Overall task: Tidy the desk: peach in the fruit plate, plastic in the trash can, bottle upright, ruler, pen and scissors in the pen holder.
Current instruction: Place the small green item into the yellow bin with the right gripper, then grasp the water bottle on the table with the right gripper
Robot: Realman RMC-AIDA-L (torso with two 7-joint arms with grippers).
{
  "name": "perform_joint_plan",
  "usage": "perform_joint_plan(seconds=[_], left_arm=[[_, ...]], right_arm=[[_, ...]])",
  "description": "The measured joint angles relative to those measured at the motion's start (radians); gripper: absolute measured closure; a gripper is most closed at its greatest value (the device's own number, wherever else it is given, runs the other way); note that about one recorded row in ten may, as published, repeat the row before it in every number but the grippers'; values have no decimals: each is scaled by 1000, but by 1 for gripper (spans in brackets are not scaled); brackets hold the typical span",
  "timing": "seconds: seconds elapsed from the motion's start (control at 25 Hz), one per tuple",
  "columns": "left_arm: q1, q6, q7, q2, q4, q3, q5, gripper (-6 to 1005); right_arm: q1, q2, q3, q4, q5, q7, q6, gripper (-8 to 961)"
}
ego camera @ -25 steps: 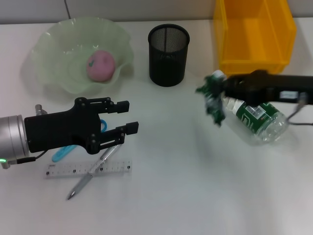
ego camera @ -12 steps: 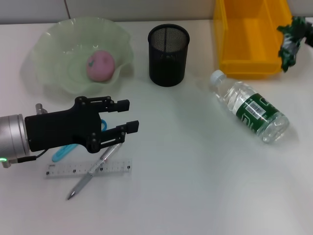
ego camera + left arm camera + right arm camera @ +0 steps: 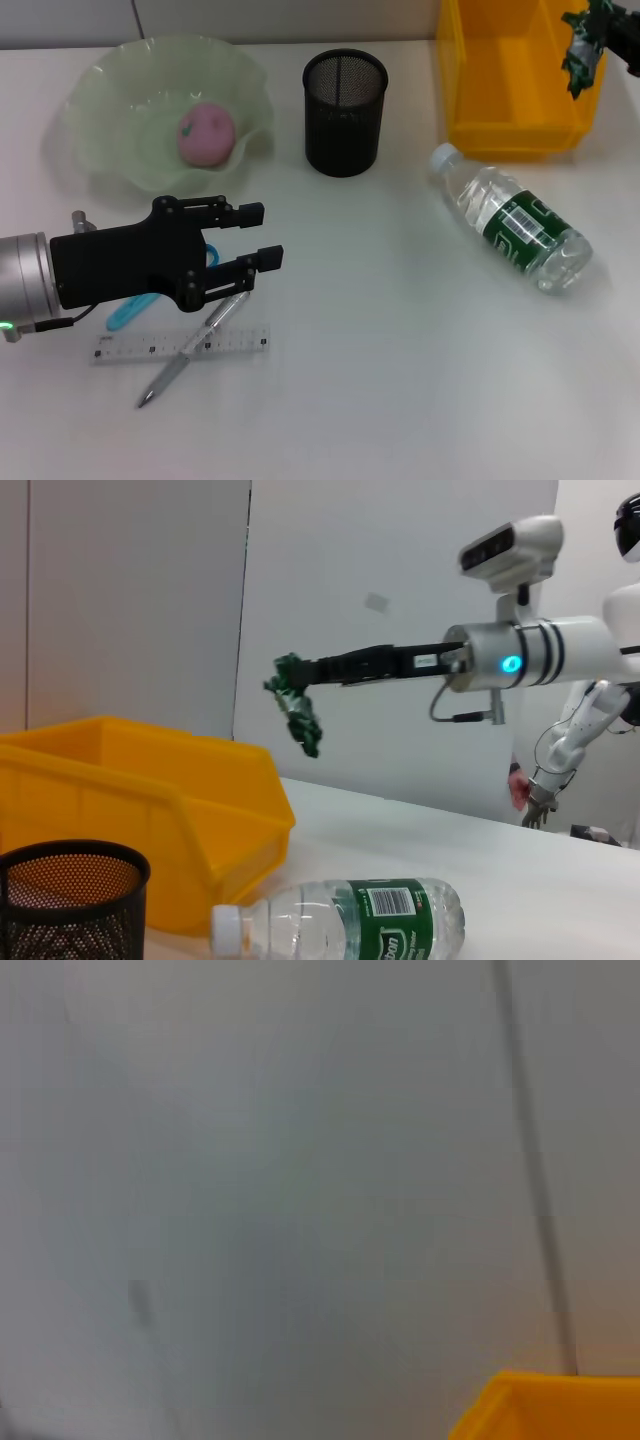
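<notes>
Now the plastic step is in hand. The right pincer (image 3: 300, 673) is clenched on the plastic (image 3: 582, 45), a crumpled green wad that hangs at the upper right of the head view, above the right wall of the yellow bin (image 3: 515, 70). In the left wrist view the wad hangs over the bin's far side, clear of its rim; whether it is truly over the opening or just past the wall is hard to say from these angles.

The next move probably calls for shifting the wad inward over the bin's hollow, then letting go so it drops inside.

The left pincer (image 3: 256, 238) hovers at the lower left of the head view with its jaws released and nothing between them, just above the pen (image 3: 190, 352), which lies across the ruler (image 3: 130, 345). Blue scissors (image 3: 128, 312) peek out beneath the arm.

The peach (image 3: 205, 133) already sits in the plate (image 3: 100, 90) at upper left. The bottle (image 3: 515, 229) lies on its side on the bench (image 3: 380, 380) at centre right, not yet stood up. The holder (image 3: 345, 112), at top centre, appears empty.
</notes>
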Motion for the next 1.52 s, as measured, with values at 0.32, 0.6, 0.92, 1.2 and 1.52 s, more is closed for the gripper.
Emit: perform_joint_plan(seconds=[0.32, 0.6, 0.92, 1.2, 1.52], left_arm=[[2, 0, 0, 2, 0, -3, 0, 480], [-2, 0, 0, 1, 0, -16, 0, 481], [-7, 0, 0, 3, 0, -17, 0, 484], [-13, 0, 0, 3, 0, -21, 0, 484], [-14, 0, 0, 2, 0, -24, 0, 484]], right_arm=[[101, -4, 6, 121, 6, -68, 203, 852], [162, -5, 2, 195, 6, -136, 287, 850], [187, -6, 1, 222, 4, -159, 333, 775], [192, -6, -18, 223, 3, -160, 337, 542], [166, -2, -21, 191, 10, -89, 270, 400]])
